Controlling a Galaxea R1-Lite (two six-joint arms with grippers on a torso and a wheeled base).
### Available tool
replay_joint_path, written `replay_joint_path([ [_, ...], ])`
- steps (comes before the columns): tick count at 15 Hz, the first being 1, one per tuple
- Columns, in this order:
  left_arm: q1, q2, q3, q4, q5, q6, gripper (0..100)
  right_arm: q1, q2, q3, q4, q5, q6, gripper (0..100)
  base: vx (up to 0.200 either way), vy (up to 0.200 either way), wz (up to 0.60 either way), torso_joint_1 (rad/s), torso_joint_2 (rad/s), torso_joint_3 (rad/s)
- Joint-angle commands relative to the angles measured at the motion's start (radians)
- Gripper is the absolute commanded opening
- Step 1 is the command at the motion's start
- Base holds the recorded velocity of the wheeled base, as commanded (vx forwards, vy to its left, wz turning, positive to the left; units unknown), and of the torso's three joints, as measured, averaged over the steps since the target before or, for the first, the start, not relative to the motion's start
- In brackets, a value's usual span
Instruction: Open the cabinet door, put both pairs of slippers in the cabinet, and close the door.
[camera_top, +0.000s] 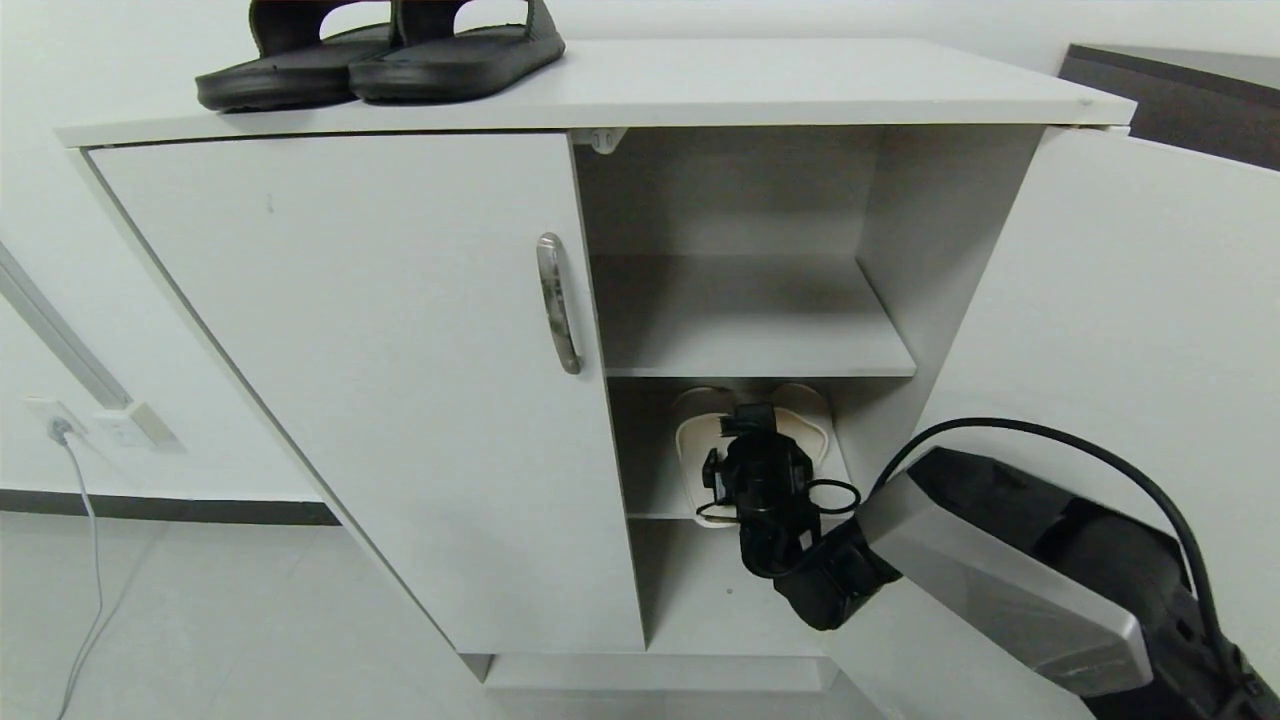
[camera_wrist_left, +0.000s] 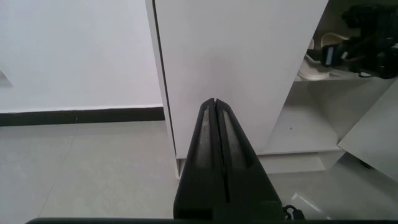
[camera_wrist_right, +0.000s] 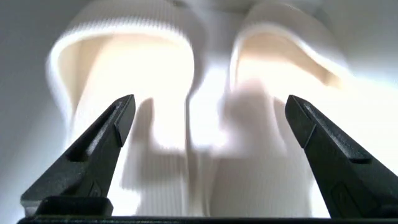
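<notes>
The white slippers (camera_top: 806, 418) are seen on the lower shelf (camera_top: 655, 495) of the cabinet (camera_top: 800, 90), beside the opened right door (camera_top: 1130, 300). They are partly hidden by the right gripper (camera_wrist_right: 209, 102), whose fingers are spread wide with nothing held. The black slippers (camera_top: 380, 65) are set on the cabinet top and are partly cut off by the frame edge. The left gripper (camera_wrist_left: 214, 106) is pressed closed and empty.

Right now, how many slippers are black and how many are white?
Black slippers: 2, on top of the cabinet
White slippers: 2, inside the cabinet
Total: 4
</notes>
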Motion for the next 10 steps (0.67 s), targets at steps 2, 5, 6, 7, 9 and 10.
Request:
replay_joint_path([
  [2,0.000,0.001,0.000,0.000,0.000,0.000,0,0.084,-0.232,0.375,-0.138,-0.004,0.010,100,0.000,0.000,0.00,0.000,0.00,0.000],
  [5,0.000,0.001,0.000,0.000,0.000,0.000,0,0.129,-0.312,0.605,-0.301,-0.003,0.007,100,0.000,0.000,0.00,0.000,0.00,0.000],
  [6,0.000,0.001,0.000,0.000,0.000,0.000,0,0.129,-0.326,0.636,-0.319,-0.001,0.008,100,0.000,0.000,0.00,0.000,0.00,0.000],
  [7,0.000,0.001,0.000,0.000,0.000,0.000,0,0.127,-0.327,0.637,-0.319,-0.001,0.007,100,0.000,0.000,0.00,0.000,0.00,0.000],
  [9,0.000,0.001,0.000,0.000,0.000,0.000,0,0.127,-0.329,0.639,-0.319,0.002,0.002,100,0.000,0.000,0.00,0.000,0.00,0.000],
  [10,0.000,0.001,0.000,0.000,0.000,-0.001,0,0.127,-0.329,0.637,-0.319,0.002,0.001,100,0.000,0.000,0.00,0.000,0.00,0.000],
])
